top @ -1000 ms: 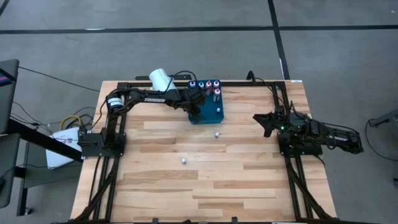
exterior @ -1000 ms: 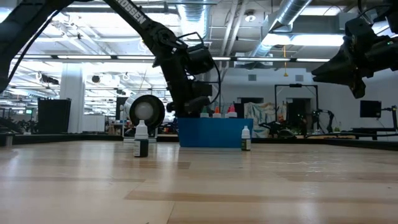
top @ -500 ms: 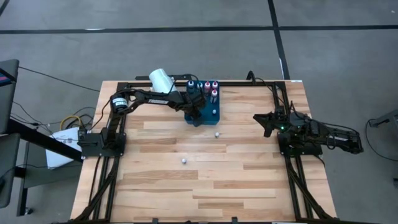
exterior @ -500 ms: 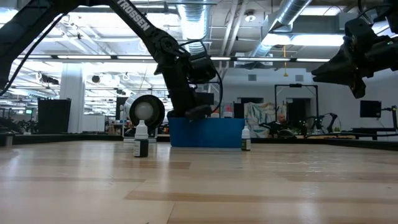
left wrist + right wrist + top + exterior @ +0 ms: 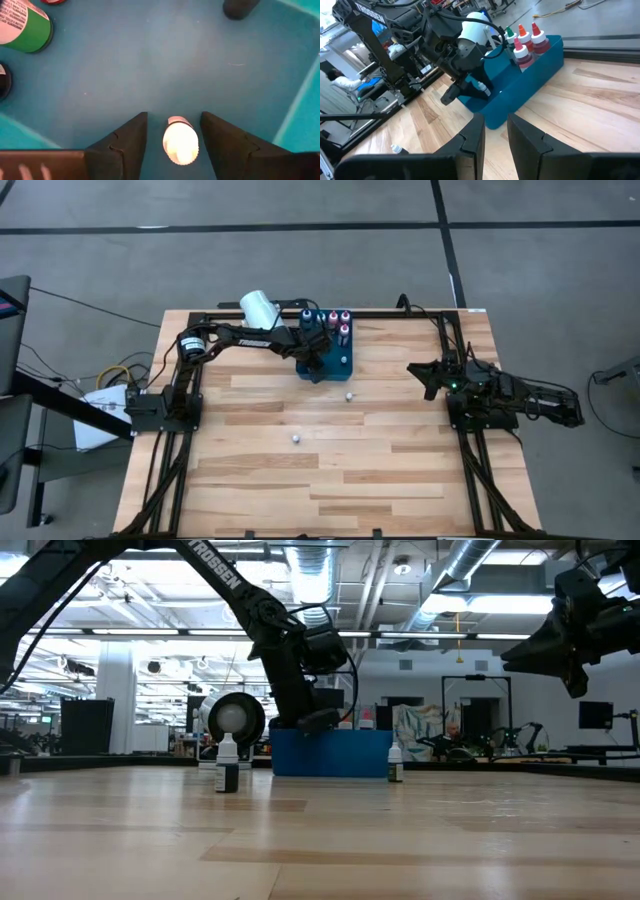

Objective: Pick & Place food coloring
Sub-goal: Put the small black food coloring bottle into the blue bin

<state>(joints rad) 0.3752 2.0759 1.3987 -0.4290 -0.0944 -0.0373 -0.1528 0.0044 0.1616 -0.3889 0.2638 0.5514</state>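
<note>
My left gripper [image 5: 315, 358] reaches down into the blue tray [image 5: 341, 366] at the table's far middle and is open. A tiny white-capped food coloring bottle [image 5: 180, 144] stands on the tray floor between its fingers, with a gap on either side. Other food coloring bottles with red, pink and green tops [image 5: 525, 40] stand at the tray's far end. Two tiny ones stand loose on the table [image 5: 349, 394] [image 5: 297, 438]. My right gripper [image 5: 420, 372] waits above the table's right side, its fingers narrowly apart on nothing.
A large white cylinder [image 5: 259, 307] lies at the far edge, left of the tray. In the low view the two loose bottles [image 5: 227, 762] [image 5: 395, 762] stand in front of the tray [image 5: 340, 752]. Bare wood fills the near half of the table.
My left gripper has sunk a little into the tray and opened, letting go of the white-capped bottle, which now stands on the tray floor. The tray has slid slightly toward the table's left.
</note>
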